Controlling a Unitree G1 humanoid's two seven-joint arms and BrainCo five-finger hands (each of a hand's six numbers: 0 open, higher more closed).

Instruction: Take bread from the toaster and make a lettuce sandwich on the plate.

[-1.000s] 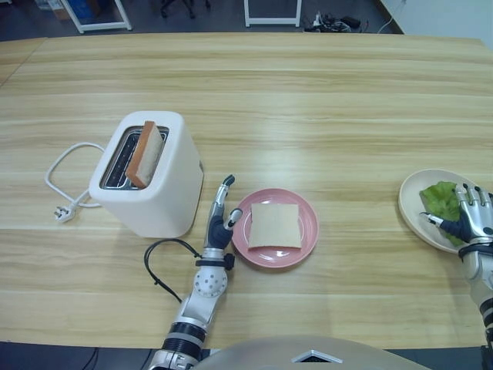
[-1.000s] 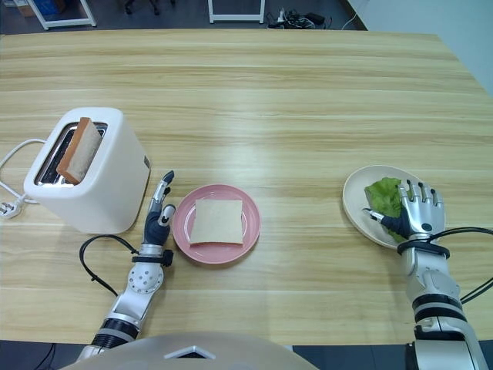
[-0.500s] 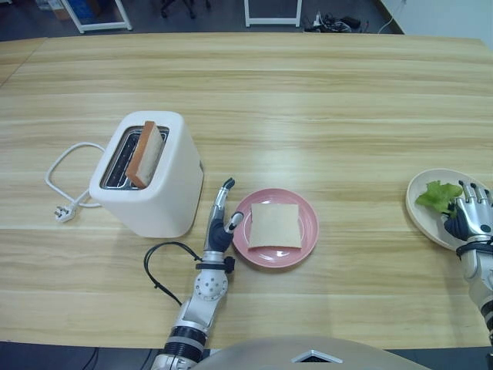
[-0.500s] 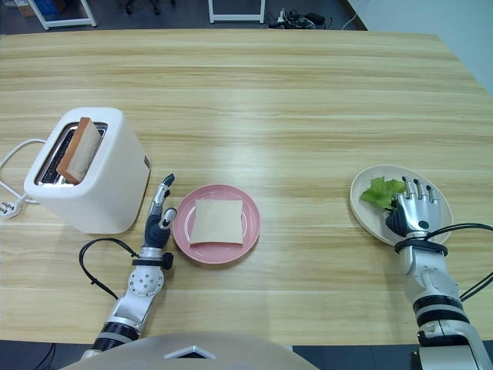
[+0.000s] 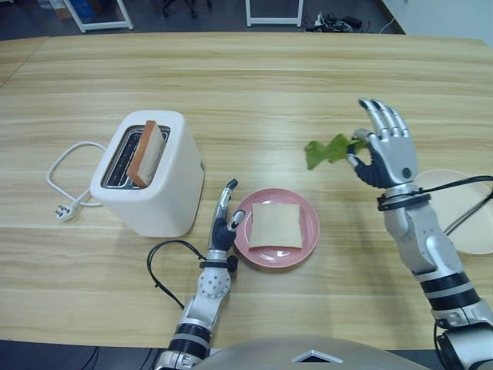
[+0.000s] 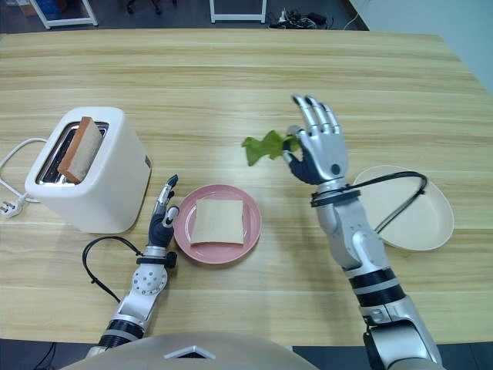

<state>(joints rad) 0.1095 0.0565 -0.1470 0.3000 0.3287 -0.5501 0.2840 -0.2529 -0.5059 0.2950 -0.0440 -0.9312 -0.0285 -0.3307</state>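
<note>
Left eye: R hand (image 5: 383, 150) up off the desk (image 5: 308, 77), thumb + fingers pinched on lettuce (image 5: 326, 149), other fingers spread. Leaf sticks out to the hand's left. Bread slice (image 5: 275, 225) on pink plate (image 5: 312, 221) lies below-left of it, nearer robot.
Right eye: L hand (image 6: 163, 216) just beside plate rim, fingers straight, holding nothing. 2nd slice (image 6: 80, 149) in toaster (image 6: 108, 193).

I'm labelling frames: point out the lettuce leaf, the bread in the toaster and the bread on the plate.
lettuce leaf (image 5: 323, 151), left eye view, middle of the leaf.
bread in the toaster (image 5: 147, 153), left eye view, its visible side.
bread on the plate (image 5: 275, 225), left eye view, its centre.
</note>
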